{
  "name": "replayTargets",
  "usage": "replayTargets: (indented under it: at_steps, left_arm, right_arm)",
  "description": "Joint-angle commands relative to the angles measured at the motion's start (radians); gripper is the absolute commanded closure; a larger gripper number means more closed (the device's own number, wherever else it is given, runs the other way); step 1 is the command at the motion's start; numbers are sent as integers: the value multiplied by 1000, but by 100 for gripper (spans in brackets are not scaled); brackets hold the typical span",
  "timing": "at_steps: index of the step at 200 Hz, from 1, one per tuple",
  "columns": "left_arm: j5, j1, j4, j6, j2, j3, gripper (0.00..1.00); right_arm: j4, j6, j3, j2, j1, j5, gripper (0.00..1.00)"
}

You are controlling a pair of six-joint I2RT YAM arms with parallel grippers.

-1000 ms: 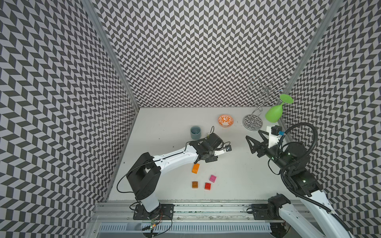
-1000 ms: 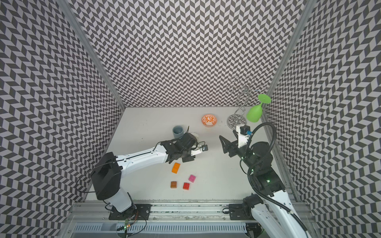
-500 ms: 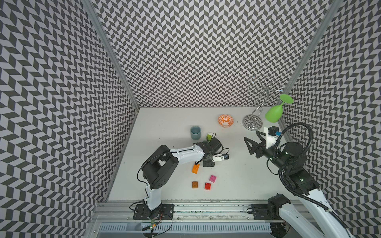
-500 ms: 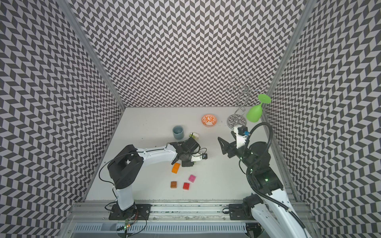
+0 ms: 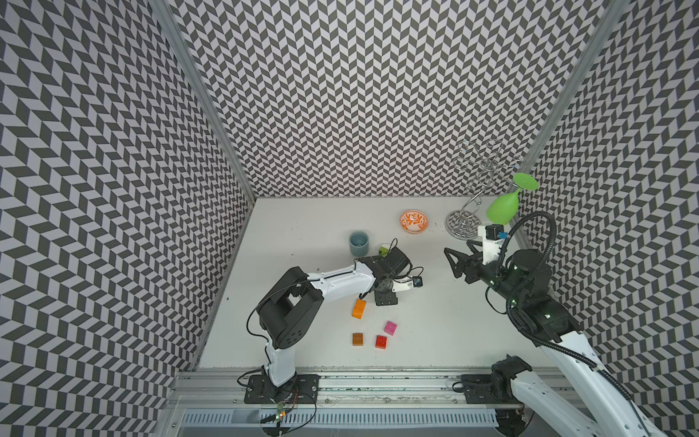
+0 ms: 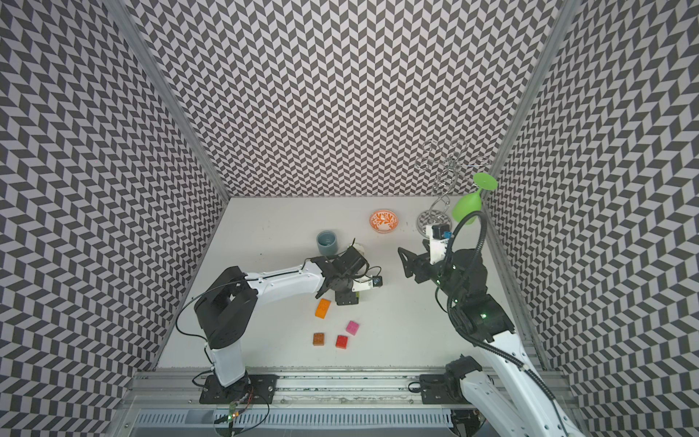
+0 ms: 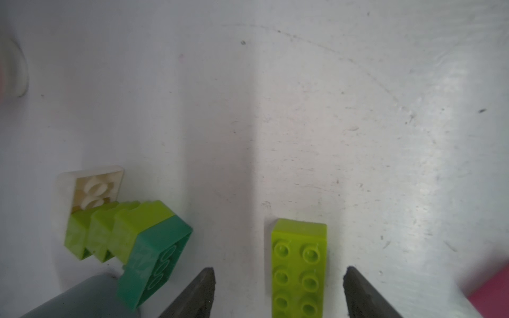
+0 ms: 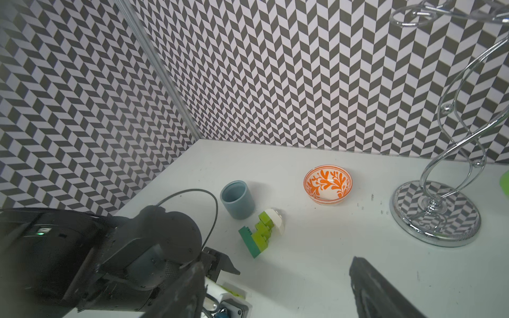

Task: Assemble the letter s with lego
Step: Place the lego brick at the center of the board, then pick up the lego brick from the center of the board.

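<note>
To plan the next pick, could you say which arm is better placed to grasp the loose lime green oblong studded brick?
Probably left: the left gripper stands open with the lime green oblong studded brick between its fingertips, while the right gripper hangs open well away.

Lime brick (image 7: 298,264), orange-patterned bowl (image 8: 327,185)

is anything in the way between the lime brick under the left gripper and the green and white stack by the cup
Only one finger of the open left gripper, which straddles the lime brick, stands between it and the stack. Otherwise bare table lies there; the cup sits beyond the stack.
</note>
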Motion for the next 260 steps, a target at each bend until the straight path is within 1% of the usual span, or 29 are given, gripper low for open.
replayTargets:
  at_steps: [1, 9, 16, 20, 33, 43, 53, 60, 75, 85, 95, 104, 117, 143, 156, 171, 195, 215, 237, 260]
  left_arm:
    - [-24, -1, 14, -70, -181, 39, 27]
    - [-40, 4, 46, -103, -254, 22, 27]
    - [-58, 11, 75, -135, -319, 3, 28]
    - [-69, 15, 91, -150, -358, -11, 29]
    - [-82, 37, 136, -211, -493, -71, 28]
    - [-86, 67, 184, -280, -601, -129, 29]
    - [-83, 107, 242, -362, -716, -200, 34]
    - [-83, 147, 279, -428, -791, -252, 36]
    - [-93, 246, 340, -580, -943, -362, 40]
    - [-74, 326, 344, -666, -1013, -415, 43]
    - [-48, 400, 325, -727, -1055, -454, 48]
    - [-22, 456, 300, -773, -1068, -482, 50]
    - [1, 510, 265, -833, -1056, -514, 52]
    - [70, 559, 238, -907, -981, -557, 51]
    - [114, 571, 232, -923, -937, -555, 48]
    - [131, 580, 207, -919, -887, -535, 47]
    - [137, 596, 184, -908, -848, -526, 47]
    - [142, 601, 182, -908, -847, -527, 46]
    - [140, 603, 178, -907, -848, -528, 44]
    - [127, 603, 171, -903, -850, -529, 44]
  right_arm:
    - [5, 72, 48, -4, -3, 19, 24]
    - [-6, 120, 54, 3, -3, 36, 25]
    - [-30, 184, 62, 21, -2, 54, 19]
    - [-50, 213, 70, 41, -3, 48, 17]
    - [-117, 248, 99, 131, 6, -36, 21]
    - [-166, 290, 112, 215, 39, -52, 22]
    - [-192, 327, 113, 283, 94, -35, 21]
    - [-186, 360, 102, 318, 159, 0, 19]
    - [-135, 455, 64, 368, 290, 67, 18]
    - [-99, 534, 41, 400, 353, 94, 21]
    - [-58, 600, 18, 433, 410, 111, 22]
    - [-38, 675, 4, 464, 463, 143, 24]
    - [-21, 768, -12, 514, 510, 158, 30]
    - [10, 926, -43, 585, 579, 156, 36]
    - [29, 999, -61, 603, 611, 163, 39]
    - [41, 1069, -71, 621, 646, 180, 38]
    - [0, 1155, -43, 656, 697, 236, 35]
    - [-54, 1205, 2, 698, 728, 265, 32]
    - [-109, 1253, 39, 742, 741, 270, 30]
    - [-145, 1288, 71, 775, 754, 268, 30]
